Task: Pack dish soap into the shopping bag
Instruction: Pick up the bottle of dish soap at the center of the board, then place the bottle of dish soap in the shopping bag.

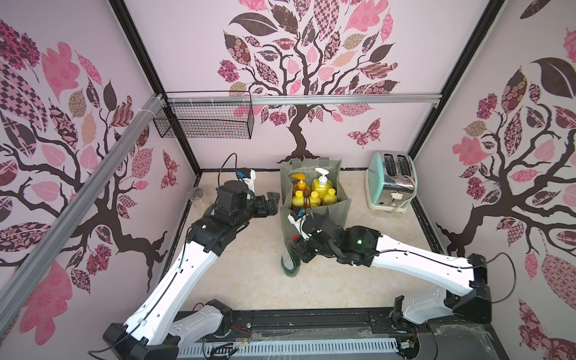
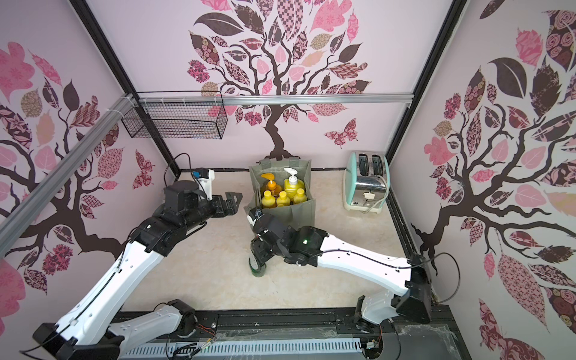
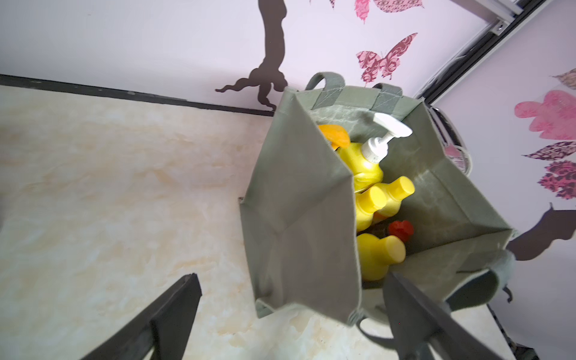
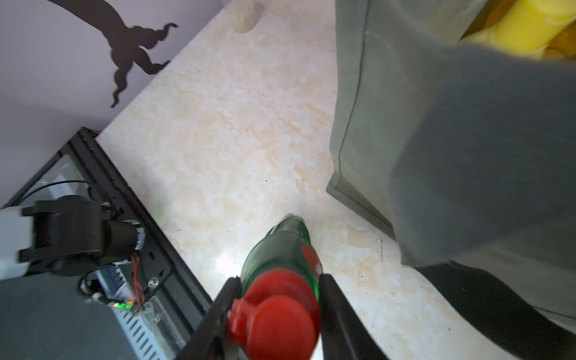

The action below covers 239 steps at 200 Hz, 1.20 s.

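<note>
Just in front of the shopping bag (image 1: 338, 215), on the side facing the arms' bases, the right gripper (image 1: 300, 249) is clamped on a dark green bottle (image 1: 290, 261). In the right wrist view its fingers (image 4: 339, 314) press on both sides of the bottle's shoulders, right under the red cap (image 4: 274, 318), and the green body points down at the table (image 4: 218, 140). Both top views show this bottle leaning a little, close to the bag's front wall (image 2: 299, 215) but outside it; whether its base touches the table cannot be told. Inside the bag stand an orange pump bottle (image 1: 300, 184) and a yellow pump bottle (image 1: 322, 186) with a white pump head at the back. Three small yellow-capped bottles (image 1: 314, 199) stand in a row in front of them. The left wrist view looks down into the bag (image 3: 299, 218) and also shows another red-capped bottle (image 3: 400, 230) low among the yellow ones. A strap handle (image 3: 480, 290) droops over the bag's near rim. Just beside the bag, at the wall facing the left arm, the left gripper (image 1: 271, 202) hangs at about rim height. Its fingers (image 3: 174, 311) are spread wide with nothing held between them; whether a fingertip brushes the fabric is unclear. On the bag's opposite side, well apart from it, sits a mint and chrome toaster (image 1: 391, 182). A clear glass jar (image 1: 197, 197) stands beyond the left gripper, farther from the bag. A black wire basket (image 1: 205, 120) hangs on the wall above and behind the bag, toward the left arm's side.
</note>
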Each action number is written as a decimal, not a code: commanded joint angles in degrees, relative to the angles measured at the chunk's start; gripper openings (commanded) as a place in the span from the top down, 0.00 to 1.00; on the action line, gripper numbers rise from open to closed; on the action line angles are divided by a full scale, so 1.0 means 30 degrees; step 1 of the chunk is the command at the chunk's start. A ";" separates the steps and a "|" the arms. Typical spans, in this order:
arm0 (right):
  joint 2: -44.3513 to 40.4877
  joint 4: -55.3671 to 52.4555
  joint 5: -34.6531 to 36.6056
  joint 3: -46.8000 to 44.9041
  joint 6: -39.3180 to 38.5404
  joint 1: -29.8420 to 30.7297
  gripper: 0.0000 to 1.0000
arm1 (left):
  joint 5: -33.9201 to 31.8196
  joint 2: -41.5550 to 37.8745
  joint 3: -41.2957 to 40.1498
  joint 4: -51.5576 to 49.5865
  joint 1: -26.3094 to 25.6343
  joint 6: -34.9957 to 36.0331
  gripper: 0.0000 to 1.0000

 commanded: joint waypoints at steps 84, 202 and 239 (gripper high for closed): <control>-0.4103 -0.4962 0.1446 0.8871 -0.1288 -0.0049 1.00 | 0.4936 0.0540 -0.2384 0.2026 -0.0022 -0.0055 0.69; 0.2136 -0.3849 0.1110 1.7834 -0.4161 -0.4373 1.00 | 0.5167 -0.0672 -0.4527 0.2590 -0.0119 -0.0419 1.00; 0.4673 -0.2079 -0.0180 1.9088 -0.4144 -0.6619 1.00 | 0.4787 -0.0989 -0.4095 0.2464 -0.0096 -0.0514 1.00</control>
